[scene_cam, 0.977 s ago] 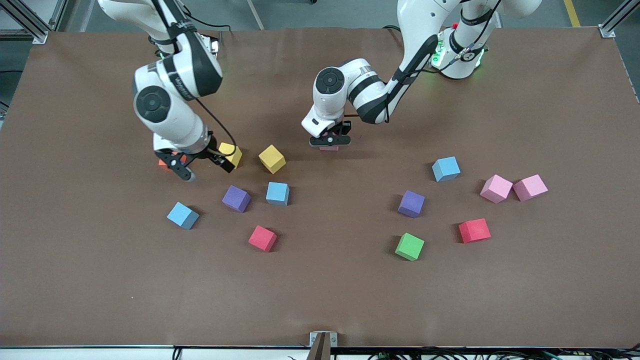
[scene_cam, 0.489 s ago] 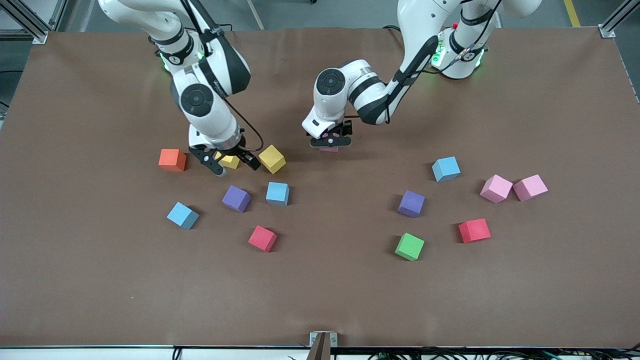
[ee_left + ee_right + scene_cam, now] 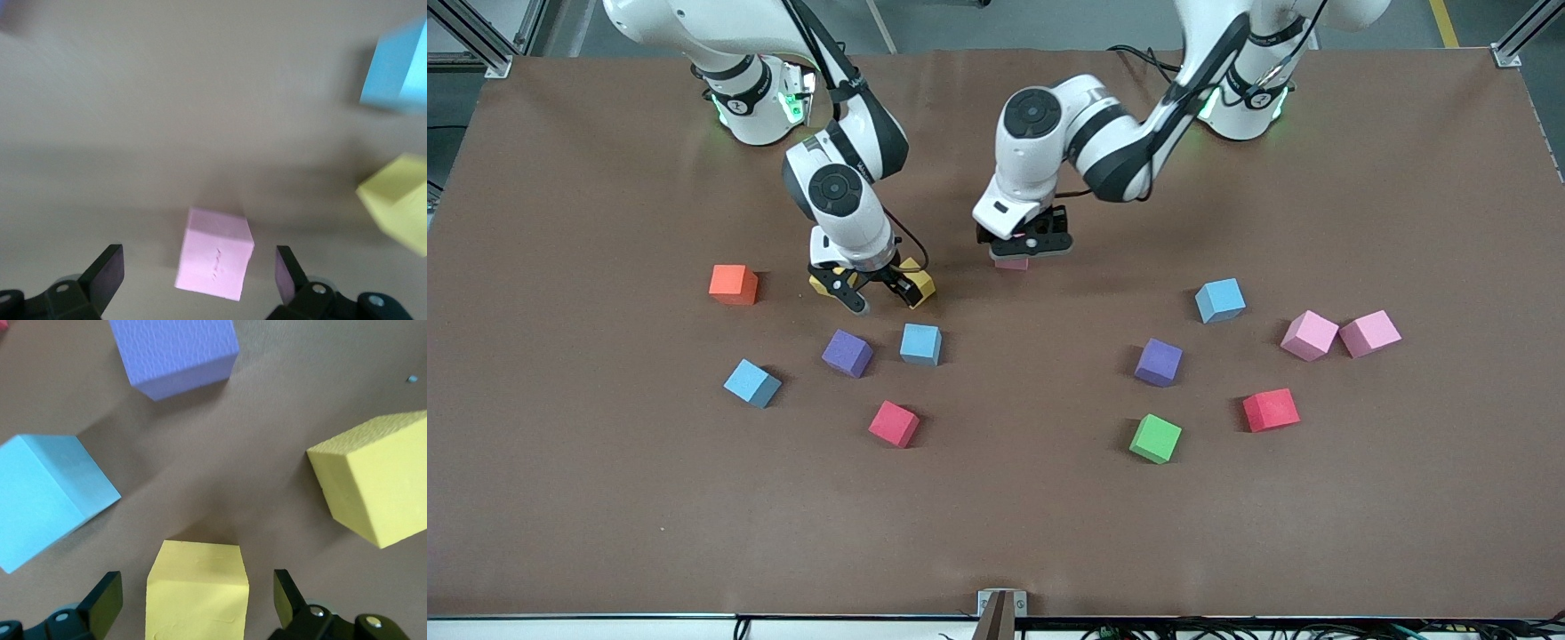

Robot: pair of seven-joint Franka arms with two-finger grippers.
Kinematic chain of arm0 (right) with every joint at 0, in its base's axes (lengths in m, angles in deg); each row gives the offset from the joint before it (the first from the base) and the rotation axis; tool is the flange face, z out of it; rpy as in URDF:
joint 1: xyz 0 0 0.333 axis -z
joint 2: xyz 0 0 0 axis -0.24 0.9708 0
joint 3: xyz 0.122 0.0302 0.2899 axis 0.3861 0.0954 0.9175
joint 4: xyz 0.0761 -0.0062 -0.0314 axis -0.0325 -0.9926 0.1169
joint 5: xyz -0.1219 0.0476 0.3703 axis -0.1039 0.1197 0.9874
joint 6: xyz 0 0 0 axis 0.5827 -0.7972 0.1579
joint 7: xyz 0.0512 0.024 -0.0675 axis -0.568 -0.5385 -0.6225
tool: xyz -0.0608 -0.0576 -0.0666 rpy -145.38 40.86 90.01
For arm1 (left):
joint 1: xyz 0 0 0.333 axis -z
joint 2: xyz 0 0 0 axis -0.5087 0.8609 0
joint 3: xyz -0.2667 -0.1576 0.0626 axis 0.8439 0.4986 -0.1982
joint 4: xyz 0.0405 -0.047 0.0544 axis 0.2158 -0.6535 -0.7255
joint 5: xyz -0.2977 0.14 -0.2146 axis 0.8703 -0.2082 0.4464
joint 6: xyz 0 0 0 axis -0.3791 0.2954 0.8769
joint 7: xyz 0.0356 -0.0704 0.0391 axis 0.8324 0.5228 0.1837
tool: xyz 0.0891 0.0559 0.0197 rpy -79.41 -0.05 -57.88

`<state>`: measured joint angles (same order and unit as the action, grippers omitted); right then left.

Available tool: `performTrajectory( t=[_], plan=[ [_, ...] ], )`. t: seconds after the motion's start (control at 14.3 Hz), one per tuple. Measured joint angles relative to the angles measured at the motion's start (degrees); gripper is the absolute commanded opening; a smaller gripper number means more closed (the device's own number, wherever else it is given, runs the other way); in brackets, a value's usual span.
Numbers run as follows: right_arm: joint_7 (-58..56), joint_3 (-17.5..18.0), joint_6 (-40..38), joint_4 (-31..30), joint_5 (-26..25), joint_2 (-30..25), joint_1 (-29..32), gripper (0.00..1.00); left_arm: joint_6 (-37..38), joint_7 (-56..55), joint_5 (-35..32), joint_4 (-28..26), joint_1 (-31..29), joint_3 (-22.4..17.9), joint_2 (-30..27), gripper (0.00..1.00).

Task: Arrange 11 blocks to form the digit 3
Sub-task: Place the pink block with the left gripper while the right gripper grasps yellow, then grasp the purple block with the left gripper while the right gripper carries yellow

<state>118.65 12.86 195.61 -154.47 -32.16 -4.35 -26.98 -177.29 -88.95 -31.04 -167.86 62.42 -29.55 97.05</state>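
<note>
A pink block (image 3: pixel 1011 263) (image 3: pixel 215 253) lies on the table under my left gripper (image 3: pixel 1024 249) (image 3: pixel 198 273), which hangs open over it without touching it. My right gripper (image 3: pixel 882 300) (image 3: pixel 197 590) is open over a yellow block (image 3: pixel 920 283) (image 3: pixel 197 593) that sits between its spread fingers. A second yellow block (image 3: pixel 818 283) (image 3: pixel 377 480) lies beside it, toward the right arm's end. Nearer the front camera lie a purple block (image 3: pixel 847 353) (image 3: pixel 175 353), blue blocks (image 3: pixel 920 344) (image 3: pixel 751 383) and a red block (image 3: pixel 894 423).
Toward the left arm's end lie a blue block (image 3: pixel 1219 300), two pink blocks (image 3: pixel 1309 335) (image 3: pixel 1369 333), a purple one (image 3: pixel 1159 362), a red one (image 3: pixel 1270 410) and a green one (image 3: pixel 1155 438). An orange cube (image 3: pixel 733 284) sits toward the right arm's end.
The left gripper has opened, let go of the pink block and risen a little. The right gripper has swung from over the orange cube toward the left arm's end, over the yellow blocks.
</note>
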Motion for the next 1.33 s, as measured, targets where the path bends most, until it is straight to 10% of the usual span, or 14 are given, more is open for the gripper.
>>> performTrajectory(
  t=[0.28,0.84,1.05,1.19,1.33],
  plan=[
    [2.2,0.0,1.5,0.0,0.0,1.1,-1.1,1.0,5.3,2.1,0.0,2.7,-12.5,-0.4,-5.9,1.0],
    [4.4,0.0,2.0,0.0,0.0,1.9,-2.8,0.91,7.6,-1.1,0.0,3.4,-27.7,-0.5,0.1,1.0],
    [4.5,0.0,1.9,0.0,0.0,1.9,-2.9,0.63,5.4,-11.8,0.4,2.7,-27.9,-0.3,3.8,1.0],
    [4.5,0.0,1.8,0.0,0.0,2.0,-2.9,0.11,2.8,-17.0,0.4,2.3,-27.8,-0.2,5.8,1.0],
    [5.3,-0.1,1.5,0.1,0.0,1.8,-2.9,0.0,-0.1,-18.7,0.4,1.6,-28.2,-0.2,7.0,1.0]
  ],
)
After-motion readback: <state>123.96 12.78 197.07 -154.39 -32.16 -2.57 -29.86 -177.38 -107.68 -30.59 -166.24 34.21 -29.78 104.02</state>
